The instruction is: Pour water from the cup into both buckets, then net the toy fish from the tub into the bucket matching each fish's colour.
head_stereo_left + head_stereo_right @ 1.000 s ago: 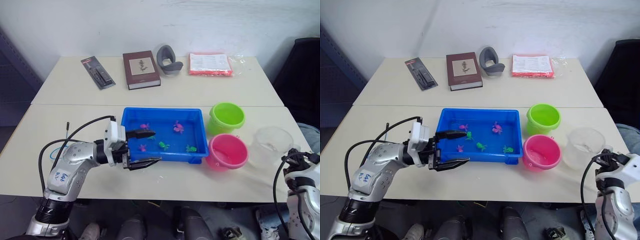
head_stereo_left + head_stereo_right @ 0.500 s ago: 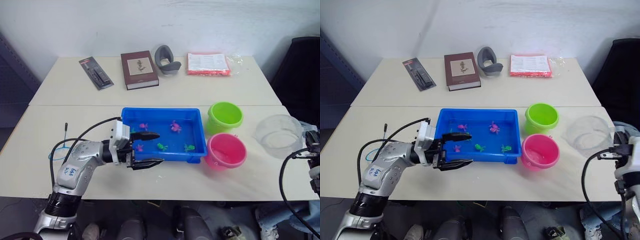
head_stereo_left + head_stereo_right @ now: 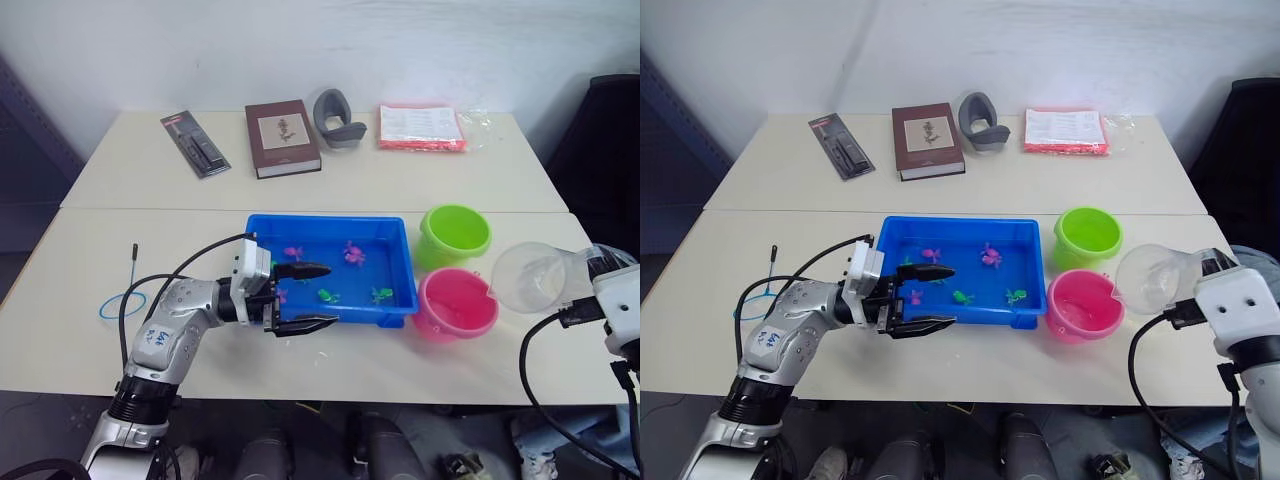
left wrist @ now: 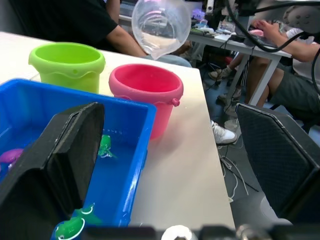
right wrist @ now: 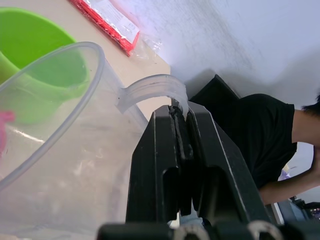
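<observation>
The toy fish [image 3: 349, 252] in the tub [image 3: 330, 312] are too small for their fine details to be made out, and one near the left gripper [image 3: 311, 297] is partly hidden behind its upper finger; the near wall of the tub is partly covered by that gripper; the right gripper [image 5: 181, 131] is seen clamped on the handle of the cup [image 3: 530, 277], and the lower part of that handle is hidden between its fingers; the water level in the cup cannot be told; the person [image 5: 272, 127] beside the table is cut off by the right wrist view's edge; the printing on the book [image 3: 282, 137] is too small to be read.
</observation>
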Tool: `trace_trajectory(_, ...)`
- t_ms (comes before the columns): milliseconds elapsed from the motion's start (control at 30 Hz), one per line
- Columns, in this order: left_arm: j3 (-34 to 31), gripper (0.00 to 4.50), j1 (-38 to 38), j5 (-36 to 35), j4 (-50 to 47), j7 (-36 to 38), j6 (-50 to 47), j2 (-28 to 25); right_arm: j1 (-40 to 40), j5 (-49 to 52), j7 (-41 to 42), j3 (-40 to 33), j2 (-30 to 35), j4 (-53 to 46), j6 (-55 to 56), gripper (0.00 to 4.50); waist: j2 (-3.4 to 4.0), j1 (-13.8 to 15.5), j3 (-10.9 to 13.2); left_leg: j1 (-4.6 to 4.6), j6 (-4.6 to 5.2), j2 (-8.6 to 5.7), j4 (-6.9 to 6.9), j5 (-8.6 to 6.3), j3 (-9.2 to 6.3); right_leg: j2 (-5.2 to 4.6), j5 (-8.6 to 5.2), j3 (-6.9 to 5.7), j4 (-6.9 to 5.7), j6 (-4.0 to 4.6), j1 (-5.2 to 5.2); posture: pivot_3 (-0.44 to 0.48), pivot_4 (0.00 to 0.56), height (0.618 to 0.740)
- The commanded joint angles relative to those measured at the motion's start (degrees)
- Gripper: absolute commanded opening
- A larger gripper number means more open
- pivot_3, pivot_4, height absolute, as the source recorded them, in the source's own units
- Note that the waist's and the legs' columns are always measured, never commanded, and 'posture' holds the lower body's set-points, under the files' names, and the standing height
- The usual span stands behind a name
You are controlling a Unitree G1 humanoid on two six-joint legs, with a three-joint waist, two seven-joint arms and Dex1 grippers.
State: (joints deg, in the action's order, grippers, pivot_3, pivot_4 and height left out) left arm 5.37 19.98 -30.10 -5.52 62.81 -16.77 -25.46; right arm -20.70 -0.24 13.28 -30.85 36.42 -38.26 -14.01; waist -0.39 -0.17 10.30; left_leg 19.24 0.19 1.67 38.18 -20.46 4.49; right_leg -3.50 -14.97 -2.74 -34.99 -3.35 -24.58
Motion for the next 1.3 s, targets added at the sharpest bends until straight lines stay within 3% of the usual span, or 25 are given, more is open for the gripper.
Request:
trace_trajectory(33, -0.15, 4.5, 0.51, 0.19, -0.37, 0.32, 1.1, 0.41, 0.68, -1.87, 0.7, -1.26, -0.51, -1.01, 2.66, 0.02, 0.0, 0.06, 0.0, 0.0, 0.0, 0.0, 0.0, 0.0, 0.0, 0.0, 0.0, 0.0, 0.0, 0.0, 0.0, 0.0, 0.15, 0.74)
trace_trajectory(900, 0.14, 4.5, -0.1, 2.08, 1.52, 0.38, 4.52, 2.15, 0.82, -12.95, 3.92, -0.08, -2.5, 0.5, 12.6, 0.02, 0.0, 0.09, 0.0, -0.02, 0.04, 0.0, 0.01, -0.02, -0.01, 0.0, 0.0, -0.03, -0.01, 0.0, 0.0, 0.0, 0.15, 0.74)
trace_trajectory(1167, -0.05, 4.5, 0.21, 2.16, 1.96, 0.09, 4.6, 2.36, 1.61, -12.05, 3.4, -0.22, -4.73, 0.8, 13.0, 0.02, 0.0, 0.08, 0.0, -0.02, 0.03, 0.0, 0.01, -0.02, -0.01, 0.0, 0.0, -0.03, -0.01, 0.0, 0.0, 0.0, 0.15, 0.74)
trace_trajectory(1300, -0.21, 4.5, 0.18, 2.29, 2.06, -0.03, 4.72, 2.34, 3.88, -6.49, 3.13, -1.52, -8.54, 0.75, 9.38, 0.02, 0.0, 0.09, 0.0, -0.02, 0.02, 0.0, 0.02, -0.01, -0.03, -0.01, 0.0, -0.03, -0.02, 0.0, 0.0, 0.0, 0.15, 0.74)
